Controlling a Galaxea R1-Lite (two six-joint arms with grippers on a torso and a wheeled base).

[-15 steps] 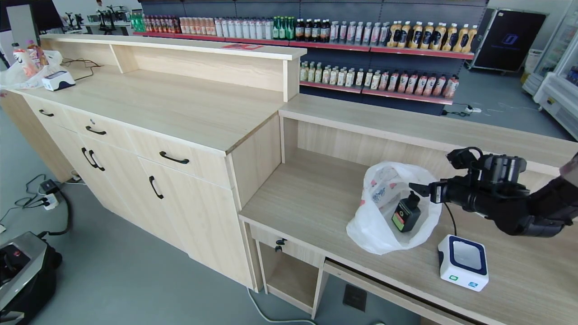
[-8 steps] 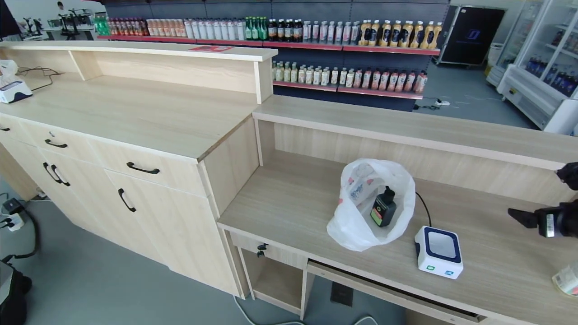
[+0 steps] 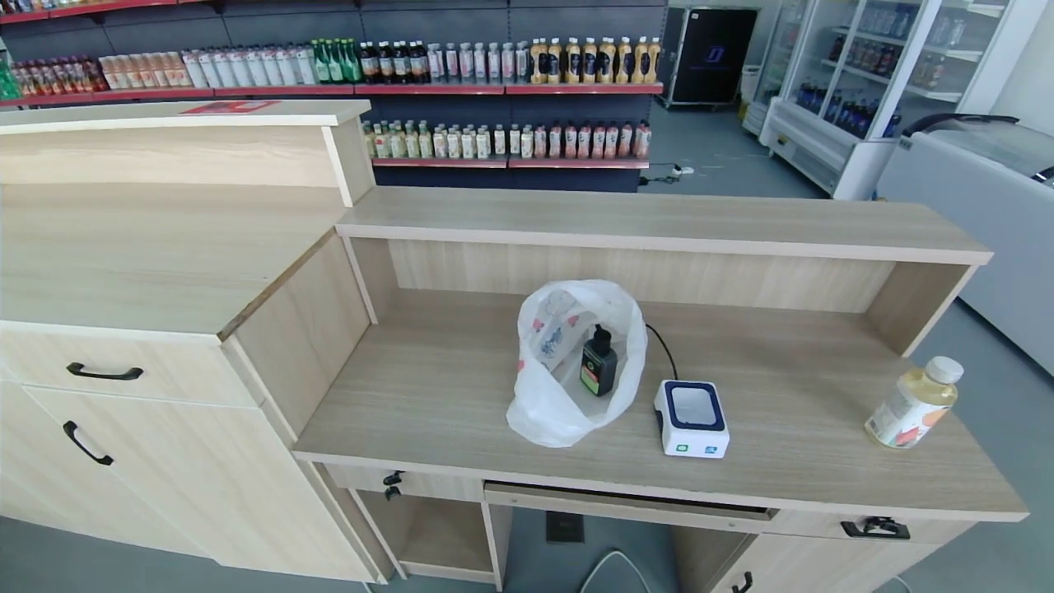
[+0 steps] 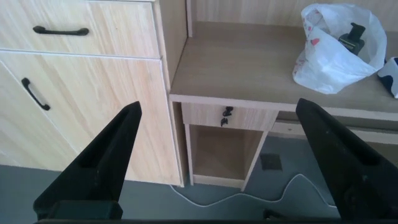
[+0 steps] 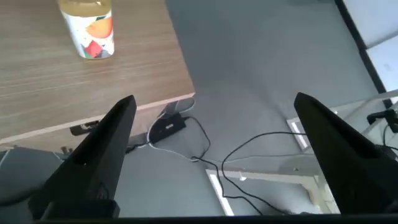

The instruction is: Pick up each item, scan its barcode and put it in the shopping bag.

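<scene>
Well apart from the wide-open, empty right claw (image 5: 214, 99), bottle (image 5: 87, 28) upright on counter (image 5: 56, 93).

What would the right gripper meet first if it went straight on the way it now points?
Probably the grey floor, near the loose cables: the right gripper, open, aims past the counter's end. The bottle stands on the counter, off that line. Depth is unclear.

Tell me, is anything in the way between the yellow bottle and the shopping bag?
Only the scanner. It sits on the counter between the bottle and the shopping bag, right beside the bag. Nothing else visible stands between them.
</scene>
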